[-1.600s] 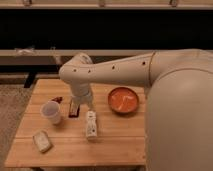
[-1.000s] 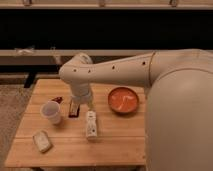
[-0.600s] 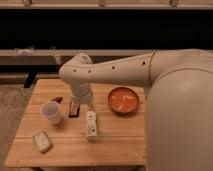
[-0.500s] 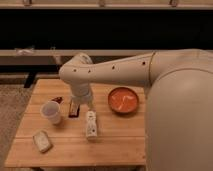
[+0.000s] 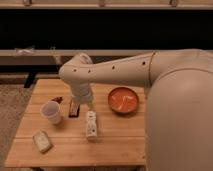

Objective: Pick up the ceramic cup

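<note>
The ceramic cup (image 5: 51, 111) is a small plain white tapered cup. It stands upright on the left part of the wooden table (image 5: 120, 142). My gripper (image 5: 75, 108) hangs at the end of the big white arm, just right of the cup and a little apart from it, well above the table. The arm's wrist covers the upper part of the gripper.
A wide orange bowl (image 5: 123, 99) sits at the right back. A white bottle (image 5: 90, 124) lies on the table in front of the gripper. A pale wrapped packet (image 5: 42, 141) lies at the front left. A small red item (image 5: 56, 99) lies behind the cup.
</note>
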You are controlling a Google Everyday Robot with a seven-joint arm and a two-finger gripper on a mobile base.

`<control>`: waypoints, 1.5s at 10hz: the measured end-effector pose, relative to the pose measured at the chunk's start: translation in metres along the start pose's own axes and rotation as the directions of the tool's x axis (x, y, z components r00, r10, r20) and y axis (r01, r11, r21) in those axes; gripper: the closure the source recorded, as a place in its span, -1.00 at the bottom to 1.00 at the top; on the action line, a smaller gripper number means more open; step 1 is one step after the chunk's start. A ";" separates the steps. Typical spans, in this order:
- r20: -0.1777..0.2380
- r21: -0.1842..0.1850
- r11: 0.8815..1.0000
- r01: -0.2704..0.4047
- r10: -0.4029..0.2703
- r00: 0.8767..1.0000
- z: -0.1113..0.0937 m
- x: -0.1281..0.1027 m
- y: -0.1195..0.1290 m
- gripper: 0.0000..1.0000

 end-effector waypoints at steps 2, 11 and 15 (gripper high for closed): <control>0.000 0.000 1.000 0.000 0.000 1.000 0.000 0.000 0.000 -0.30; 0.020 0.003 1.000 0.025 -0.025 0.999 -0.001 -0.002 0.007 -0.30; 0.060 -0.025 0.994 0.110 -0.109 0.992 -0.005 -0.025 0.079 -0.30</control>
